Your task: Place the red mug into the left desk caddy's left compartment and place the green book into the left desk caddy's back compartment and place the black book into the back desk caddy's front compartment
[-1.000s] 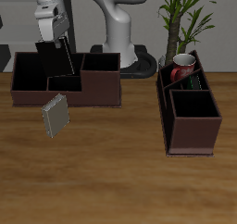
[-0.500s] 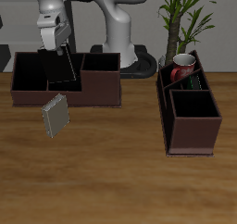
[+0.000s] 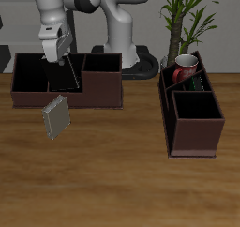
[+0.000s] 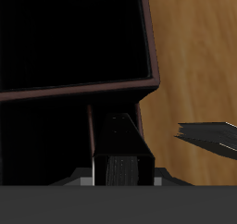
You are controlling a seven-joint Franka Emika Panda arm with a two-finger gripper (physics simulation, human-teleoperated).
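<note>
black book (image 3: 65, 75) held slanted inside back caddy (image 3: 66, 81), directly below jaws (image 3: 53, 51); jaws look closed on its top edge. red mug (image 3: 185, 67), green book (image 3: 197, 81) well off, already in left caddy (image 3: 192, 109). grey book (image 3: 56, 117) leans outside.

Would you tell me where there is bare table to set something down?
The broad wood strip along the table's front edge is bare. So is the gap between the back desk caddy and the left desk caddy. It is clear of the grey book leaning at the back caddy, where the pincer hangs.
</note>
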